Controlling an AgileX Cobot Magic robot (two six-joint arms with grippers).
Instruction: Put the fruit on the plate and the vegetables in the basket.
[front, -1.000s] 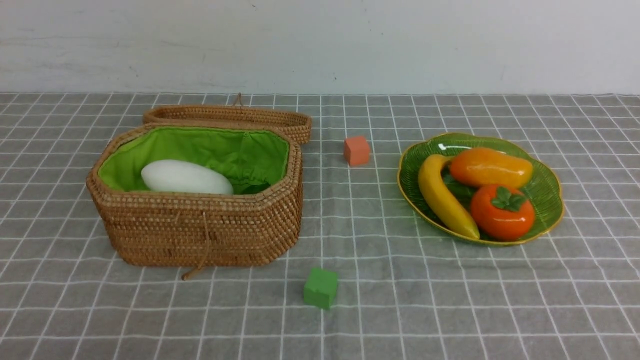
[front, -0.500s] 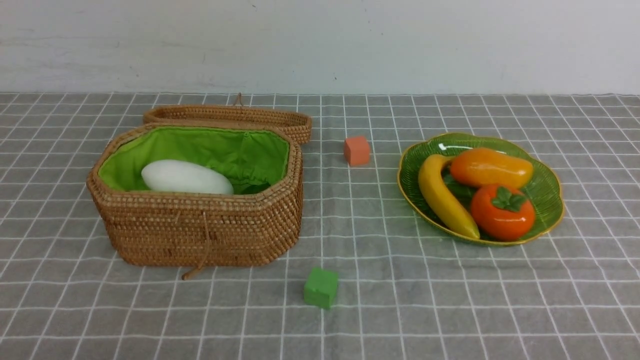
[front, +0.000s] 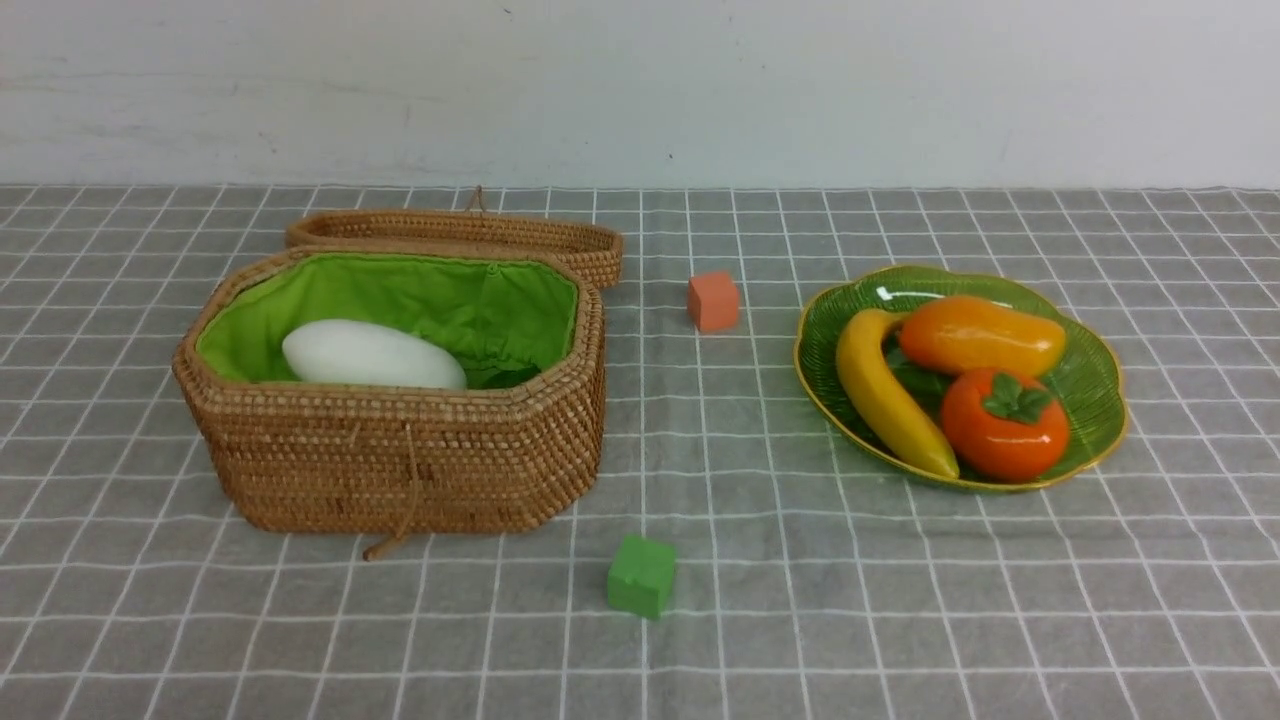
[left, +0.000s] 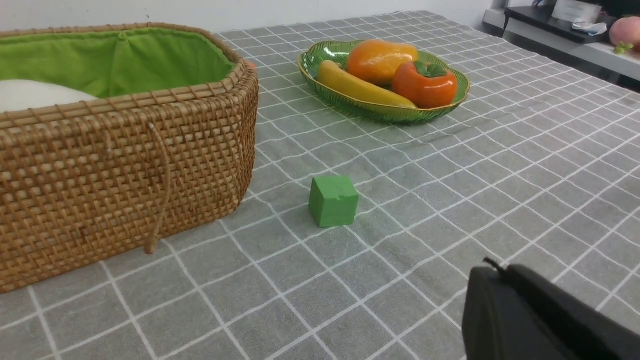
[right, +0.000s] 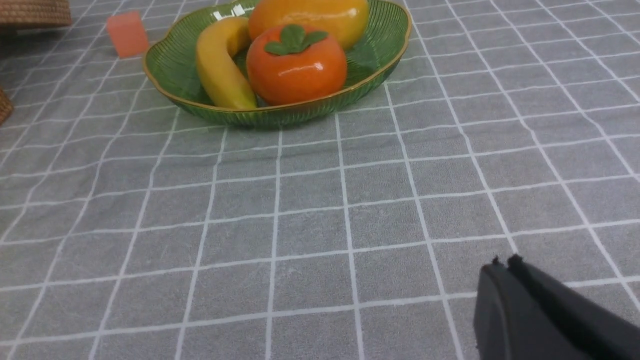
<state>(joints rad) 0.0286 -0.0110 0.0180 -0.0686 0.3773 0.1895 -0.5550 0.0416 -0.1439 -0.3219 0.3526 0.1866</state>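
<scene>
The green leaf-shaped plate (front: 1095, 385) holds a yellow banana (front: 885, 395), an orange-yellow mango (front: 980, 335) and a persimmon (front: 1005, 425). In the wicker basket (front: 400, 460) lies a white radish (front: 370, 355); anything lower inside is hidden by the rim. Neither arm shows in the front view. My left gripper (left: 500, 267) is shut and empty, well above the cloth near the green cube. My right gripper (right: 502, 262) is shut and empty, well short of the plate (right: 170, 65). The right wrist view shows the banana (right: 217, 62), persimmon (right: 296, 65) and mango (right: 310, 17).
A small green cube (front: 641, 575) sits on the grey checked cloth in front of the basket. A small orange cube (front: 713, 301) sits between basket and plate. The basket's lid (front: 460, 235) lies open behind it. A shelf (left: 575, 35) stands beyond the table's edge.
</scene>
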